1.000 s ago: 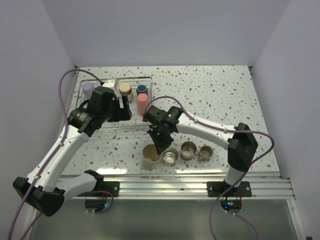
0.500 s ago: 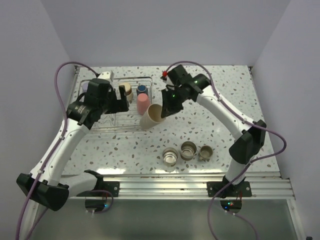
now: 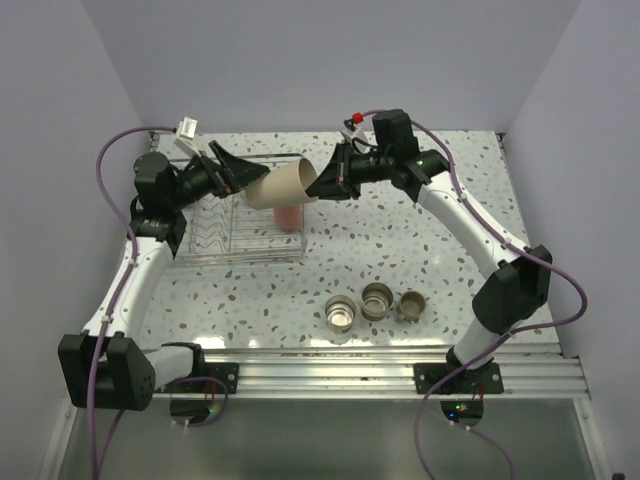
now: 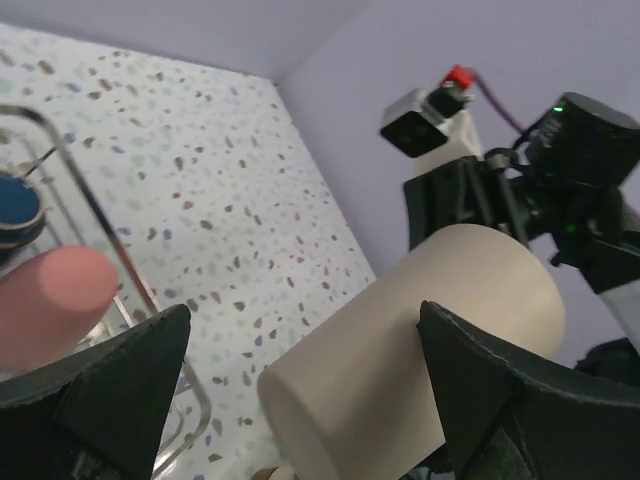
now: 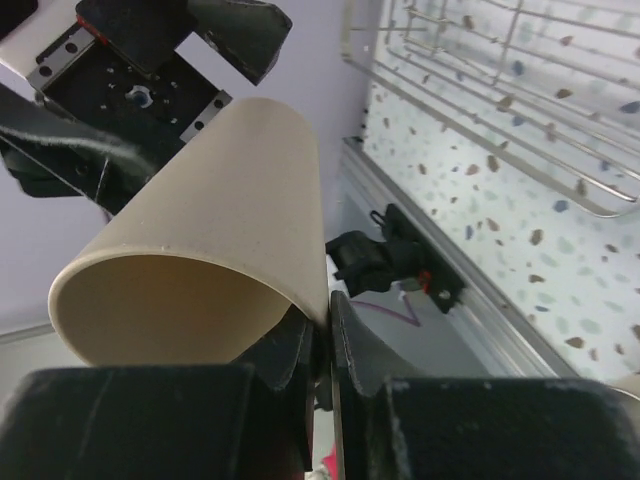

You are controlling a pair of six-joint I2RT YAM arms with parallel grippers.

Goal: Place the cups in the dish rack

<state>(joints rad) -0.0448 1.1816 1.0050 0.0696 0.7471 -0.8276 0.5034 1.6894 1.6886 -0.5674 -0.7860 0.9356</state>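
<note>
A beige tumbler (image 3: 283,183) hangs on its side in the air above the dish rack (image 3: 205,232). My right gripper (image 3: 325,180) is shut on its rim, one finger inside the mouth and one outside (image 5: 325,320). My left gripper (image 3: 240,172) is open and faces it from the left. Its fingers (image 4: 110,390) straddle the tumbler's closed end (image 4: 400,350), the left finger well clear of it. A pink cup (image 3: 288,217) stands upside down in the rack below the tumbler, also in the left wrist view (image 4: 50,300).
Two steel cups (image 3: 341,313) (image 3: 377,299) and a smaller mug (image 3: 411,304) stand in a row near the table's front edge. A blue-topped item (image 4: 15,210) sits in the rack. The wire rack (image 5: 500,80) lies under the held tumbler.
My right gripper has carried the beige tumbler from the front of the table up over the rack and tipped it sideways. My left gripper has swung up to face it and opened wider.
</note>
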